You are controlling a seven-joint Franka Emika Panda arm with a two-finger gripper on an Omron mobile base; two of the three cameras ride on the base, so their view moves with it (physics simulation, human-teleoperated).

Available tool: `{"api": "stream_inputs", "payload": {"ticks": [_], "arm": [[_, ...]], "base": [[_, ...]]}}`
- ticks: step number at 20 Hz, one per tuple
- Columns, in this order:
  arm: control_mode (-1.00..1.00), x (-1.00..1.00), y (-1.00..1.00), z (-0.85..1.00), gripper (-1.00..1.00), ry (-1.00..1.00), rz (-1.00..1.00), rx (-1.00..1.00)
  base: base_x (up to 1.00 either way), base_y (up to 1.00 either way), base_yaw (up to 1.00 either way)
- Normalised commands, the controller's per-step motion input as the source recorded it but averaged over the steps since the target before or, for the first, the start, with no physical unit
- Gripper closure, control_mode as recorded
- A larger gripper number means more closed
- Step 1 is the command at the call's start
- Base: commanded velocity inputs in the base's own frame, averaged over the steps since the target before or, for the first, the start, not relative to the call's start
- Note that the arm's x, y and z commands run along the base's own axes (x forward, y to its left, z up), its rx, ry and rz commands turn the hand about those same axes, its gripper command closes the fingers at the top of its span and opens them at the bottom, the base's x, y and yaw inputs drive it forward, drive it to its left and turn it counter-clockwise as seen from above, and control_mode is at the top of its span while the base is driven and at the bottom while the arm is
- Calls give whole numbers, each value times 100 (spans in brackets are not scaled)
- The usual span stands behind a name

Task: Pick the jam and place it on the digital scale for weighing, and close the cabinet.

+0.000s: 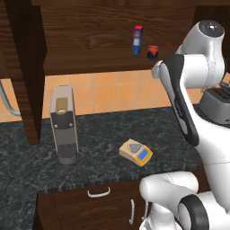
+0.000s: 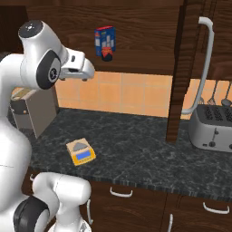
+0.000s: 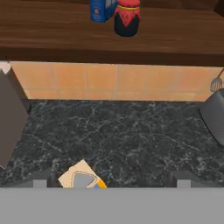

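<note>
The jam [image 3: 127, 17] stands upright on the lower shelf of the open cabinet [image 1: 90, 40], just beside a taller blue carton [image 3: 102, 9] with a red top; in the hand view the two look to be touching or nearly so, though the angle is too flat to be sure. It is a small squat dark jar with a red lid, and I judge it light, rigid and smooth-sided, likely glass, so it could slip under a weak pinch and would not take a drop well. The best hold seems to be across the dark body below the lid, with the fingers coming in from the front and from the side away from the carton, so that the carton is not knocked over.

The gripper [image 3: 111, 181] is spread wide and holds nothing. Its two dark fingertips [image 3: 41, 179] rise at the bottom of the hand view, over the counter [image 3: 131, 135] and well below the shelf, so the jar is not yet reached.

On the dark stone counter lies the digital scale [image 1: 136, 152], flat and bare, its grey pad free.

By count: one jam, one carton, one scale, one tall grey coffee machine [image 1: 63, 124] to the left, one toaster [image 2: 212, 127] to the right. Both cabinet doors stand open, each with a long silver handle [image 2: 202, 68].
</note>
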Motion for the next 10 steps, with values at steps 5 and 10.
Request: {"api": "stream_inputs", "payload": {"ticks": [5,10], "arm": [[-100,70,-18,35,-100,-5,0,0],[-100,79,-12,17,-100,0,0,0]], "base": [[0,0,0],[0,0,0]]}}
